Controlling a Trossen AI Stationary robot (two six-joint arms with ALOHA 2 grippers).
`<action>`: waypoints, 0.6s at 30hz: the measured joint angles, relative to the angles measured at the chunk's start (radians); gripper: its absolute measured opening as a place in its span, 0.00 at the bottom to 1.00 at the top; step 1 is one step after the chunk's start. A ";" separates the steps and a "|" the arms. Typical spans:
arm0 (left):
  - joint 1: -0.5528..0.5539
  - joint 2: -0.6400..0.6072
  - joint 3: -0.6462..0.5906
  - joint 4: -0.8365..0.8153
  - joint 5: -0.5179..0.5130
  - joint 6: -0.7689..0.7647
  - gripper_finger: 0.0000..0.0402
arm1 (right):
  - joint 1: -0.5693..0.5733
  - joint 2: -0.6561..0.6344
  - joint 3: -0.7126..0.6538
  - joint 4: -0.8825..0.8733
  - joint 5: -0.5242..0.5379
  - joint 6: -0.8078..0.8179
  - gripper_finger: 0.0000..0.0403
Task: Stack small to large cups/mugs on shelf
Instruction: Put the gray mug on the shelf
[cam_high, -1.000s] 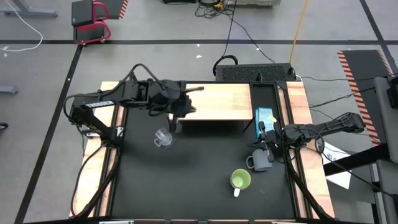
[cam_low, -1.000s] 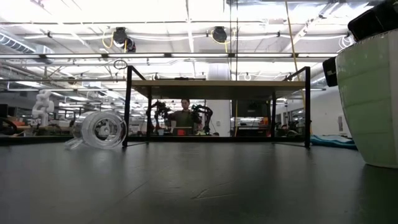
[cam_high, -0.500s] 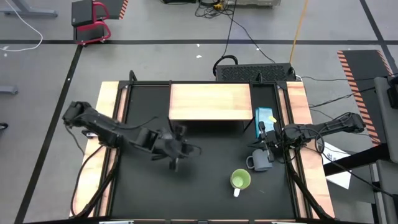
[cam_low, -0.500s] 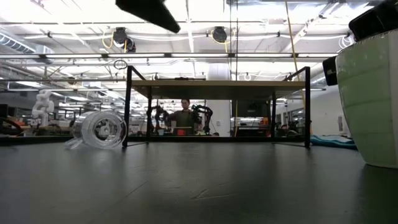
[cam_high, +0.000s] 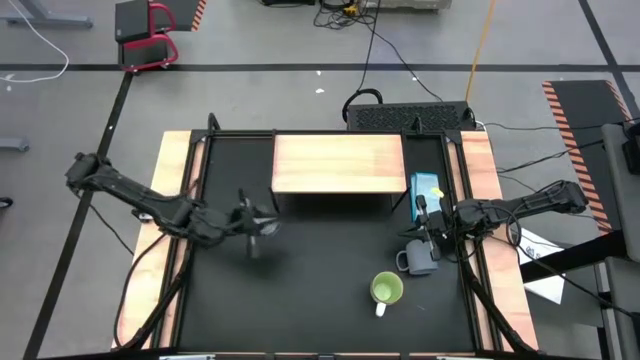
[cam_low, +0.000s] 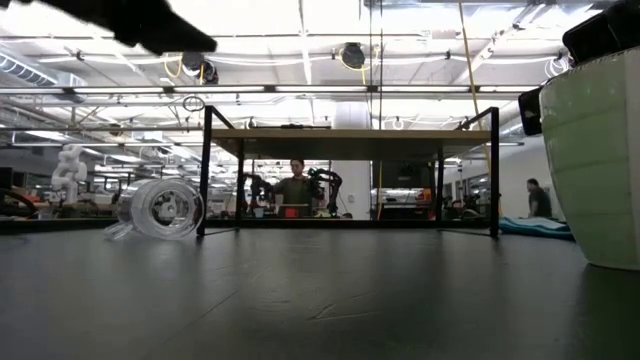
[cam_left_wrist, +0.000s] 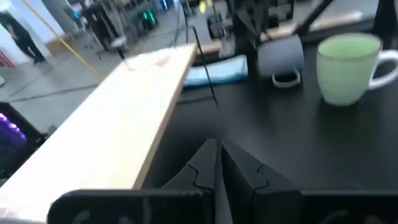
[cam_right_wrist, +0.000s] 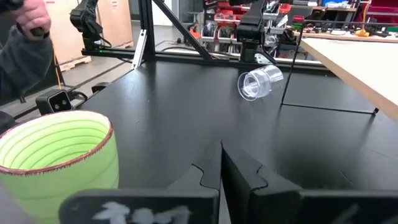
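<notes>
The glass cup (cam_low: 160, 208) lies on its side on the black tabletop (cam_high: 320, 280), just beside the left front leg of the shelf (cam_high: 338, 164); its open mouth shows nothing inside. In the high view the left arm covers most of the cup, and only the low and right wrist views show it plainly. The shelf board carries no vessel. The lime-green mug (cam_high: 386, 290) stands upright near the front right of the tabletop with its white handle toward the front edge; its interior shows only green glaze. The low view cuts this mug off at the frame edge, and the right wrist view shows only part of its rim. The grey-blue mug (cam_high: 420, 257) sits just beside the right end effector (cam_high: 425, 232) at the tabletop's right side; the arm covers part of it, so its contents and exact pose cannot be told. A light-blue item (cam_high: 426, 187) lies beside the shelf's right end; its nature is not clear. The left end effector (cam_high: 262, 226) is high above the glass cup, with its fingers (cam_left_wrist: 239, 171) clenched together and gripping nothing. The right end effector is likewise clenched and empty. People show in the room beyond, too small to detail.
</notes>
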 joint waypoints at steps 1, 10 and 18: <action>0.000 -0.033 -0.039 0.034 0.000 0.003 0.06 | 0.000 0.000 0.000 0.000 0.000 -0.002 0.00; 0.003 -0.227 -0.345 0.283 -0.109 0.042 0.06 | 0.000 0.002 0.000 0.000 0.000 -0.017 0.00; 0.020 -0.264 -0.424 0.290 -0.214 -0.075 0.06 | 0.000 0.002 0.000 0.000 0.000 -0.079 0.00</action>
